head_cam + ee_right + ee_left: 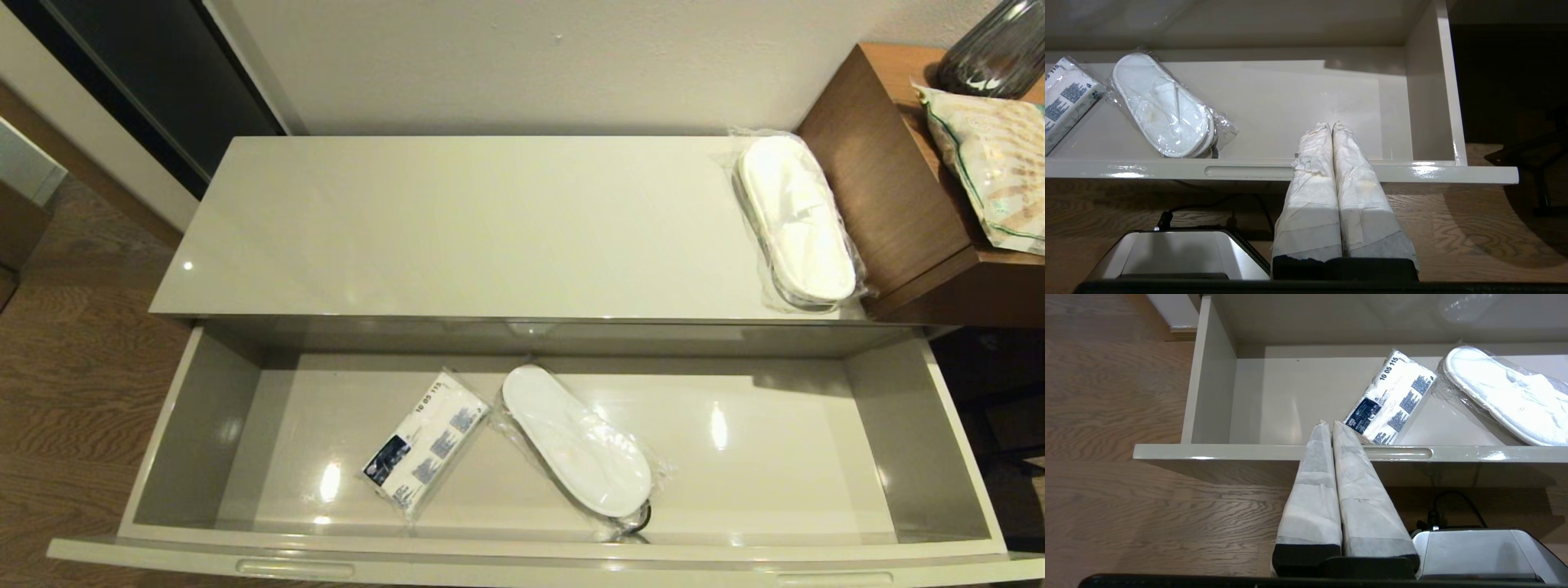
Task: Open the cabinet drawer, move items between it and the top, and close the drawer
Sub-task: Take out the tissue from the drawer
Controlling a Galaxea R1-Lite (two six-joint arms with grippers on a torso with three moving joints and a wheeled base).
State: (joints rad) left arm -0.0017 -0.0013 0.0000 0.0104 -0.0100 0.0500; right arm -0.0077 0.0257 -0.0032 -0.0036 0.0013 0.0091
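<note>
1. Standing fully open, the cabinet drawer [522,547] holds a printed packet [424,445] beside wrapped slippers [575,441]; a second slipper pack [796,220] lies on the top [457,229]. Transfer step in hand, by judgement.
2. Left pincer [1329,424]: closed, empty, above the drawer front; next it must open over the packet.
3. Right pincer [1329,126]: closed, empty, likewise.
</note>
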